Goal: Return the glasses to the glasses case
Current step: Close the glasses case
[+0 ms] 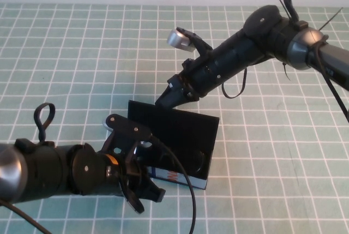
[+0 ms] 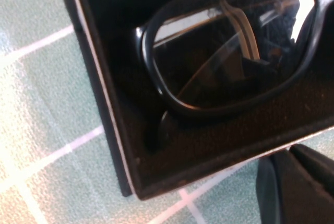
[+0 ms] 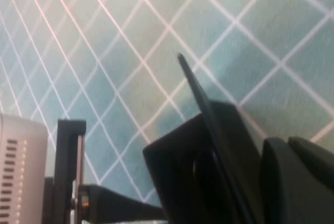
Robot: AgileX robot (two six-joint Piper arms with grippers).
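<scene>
The glasses case (image 1: 143, 115) lies open at the middle of the mat, its black lid tilted up over the tray and its blue-and-white front edge (image 1: 173, 177) facing me. The black glasses (image 2: 219, 112) lie inside the tray, and one lens (image 1: 199, 161) shows dimly from above. My right gripper (image 1: 165, 99) is shut, its tip against the lid's back edge (image 3: 209, 109). My left gripper (image 1: 150, 193) is shut and empty, on the mat just outside the case's front wall (image 2: 112, 125). Its fingers (image 2: 292, 182) show beside that wall.
A green mat with a white grid (image 1: 65, 54) covers the whole table. Both arms reach in toward the case, the left from the near left and the right (image 1: 262, 37) from the far right. A loose black cable (image 1: 182, 174) loops in front of the case.
</scene>
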